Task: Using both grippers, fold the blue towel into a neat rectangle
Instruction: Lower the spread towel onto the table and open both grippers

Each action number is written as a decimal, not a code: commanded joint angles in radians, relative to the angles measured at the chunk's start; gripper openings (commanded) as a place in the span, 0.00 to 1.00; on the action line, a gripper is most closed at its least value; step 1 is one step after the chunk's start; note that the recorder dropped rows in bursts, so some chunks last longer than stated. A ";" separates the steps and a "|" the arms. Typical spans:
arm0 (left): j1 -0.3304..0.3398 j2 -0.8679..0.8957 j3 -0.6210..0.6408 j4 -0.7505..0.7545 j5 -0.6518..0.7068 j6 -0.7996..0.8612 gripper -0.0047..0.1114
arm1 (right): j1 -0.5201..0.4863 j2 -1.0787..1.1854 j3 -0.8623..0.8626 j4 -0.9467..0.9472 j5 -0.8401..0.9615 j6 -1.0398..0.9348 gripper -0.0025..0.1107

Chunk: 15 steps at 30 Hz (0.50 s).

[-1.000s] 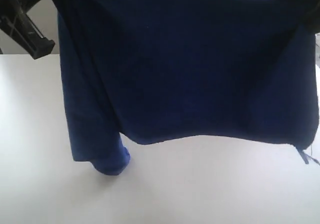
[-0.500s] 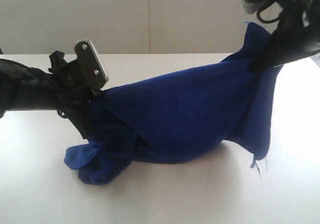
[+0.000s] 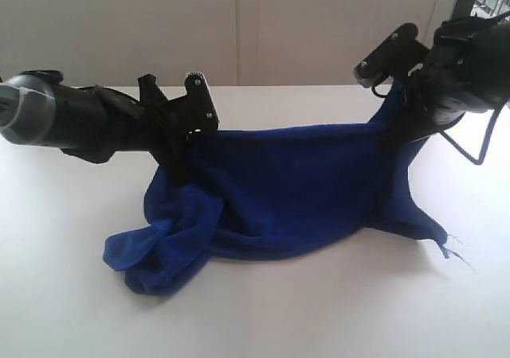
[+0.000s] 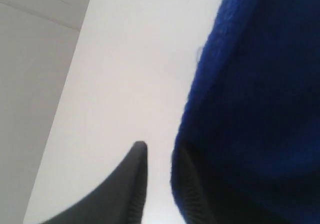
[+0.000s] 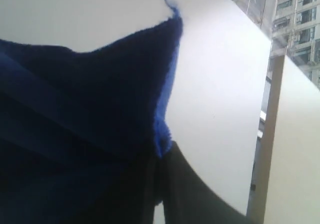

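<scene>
The blue towel (image 3: 295,190) sags across the white table, its left end bunched in a heap (image 3: 159,254) and its right corner raised. My left gripper (image 3: 180,163) is at the towel's upper left edge. In the left wrist view its jaws (image 4: 160,149) stand apart with bare table between them, and the towel (image 4: 260,109) lies against the outside of one finger. My right gripper (image 3: 396,133) is shut on the towel's raised right corner, and the cloth (image 5: 90,109) is pinched between its fingers (image 5: 161,159).
The white table (image 3: 279,318) stretches all round the cloth, with a pale wall (image 3: 239,31) behind it. A frayed thread (image 3: 450,246) trails from the towel's lower right corner. Windows (image 5: 295,29) show past the table's edge in the right wrist view.
Both arms have come down, bringing the towel from hanging in front of the camera onto the table. My left jaws have parted and no longer pinch the cloth.
</scene>
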 commanded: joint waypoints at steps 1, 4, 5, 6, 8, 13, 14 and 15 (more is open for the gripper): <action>0.001 0.081 -0.060 -0.012 -0.096 0.055 0.48 | -0.071 0.065 0.004 -0.054 -0.058 0.069 0.02; 0.001 0.101 -0.069 -0.020 -0.233 0.052 0.54 | -0.108 0.100 0.002 -0.091 -0.126 0.090 0.03; 0.001 0.101 -0.069 -0.032 -0.279 0.052 0.54 | -0.118 0.111 0.002 -0.111 -0.154 0.090 0.05; 0.001 0.101 -0.069 -0.040 -0.329 0.052 0.54 | -0.122 0.116 0.000 -0.133 -0.181 0.090 0.09; -0.001 0.101 -0.069 -0.047 -0.431 0.052 0.54 | -0.136 0.122 -0.002 -0.191 -0.215 0.092 0.21; -0.001 0.086 -0.069 -0.129 -0.584 0.075 0.54 | -0.140 0.122 -0.053 -0.274 -0.153 0.171 0.55; -0.001 0.079 -0.069 -0.154 -0.576 0.088 0.54 | -0.140 0.122 -0.062 -0.274 -0.138 0.188 0.56; -0.001 0.070 -0.069 -0.169 -0.560 0.091 0.53 | -0.140 0.120 -0.068 -0.274 -0.118 0.203 0.56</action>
